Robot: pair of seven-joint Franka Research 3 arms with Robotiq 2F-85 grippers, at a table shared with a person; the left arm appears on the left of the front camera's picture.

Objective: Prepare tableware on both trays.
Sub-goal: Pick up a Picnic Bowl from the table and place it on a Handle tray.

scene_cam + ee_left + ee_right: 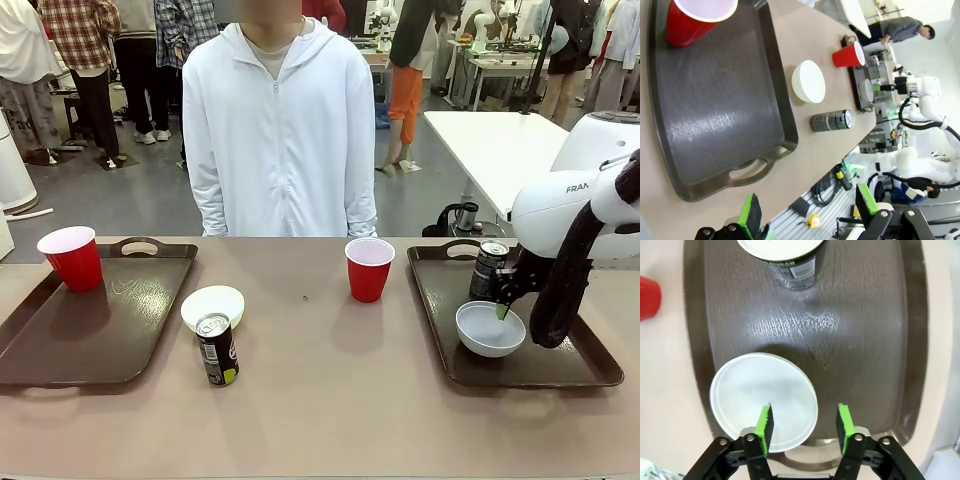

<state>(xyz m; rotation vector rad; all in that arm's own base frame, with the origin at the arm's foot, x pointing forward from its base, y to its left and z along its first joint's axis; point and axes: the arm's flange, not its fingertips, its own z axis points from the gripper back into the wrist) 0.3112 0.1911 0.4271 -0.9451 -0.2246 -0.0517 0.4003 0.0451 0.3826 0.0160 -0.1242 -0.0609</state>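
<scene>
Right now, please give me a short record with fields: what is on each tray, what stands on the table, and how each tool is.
left tray: one red cup, in the far left corner
right tray: dark can and grey-white bowl
table, off the trays: second red cup, cream bowl, second can
left tool: open, holds nothing
right tool: open, above the grey-white bowl's rim

We read "FRAN" on the right arm's (578,190) white shell; print on the can (799,267) seems too blurred to read
</scene>
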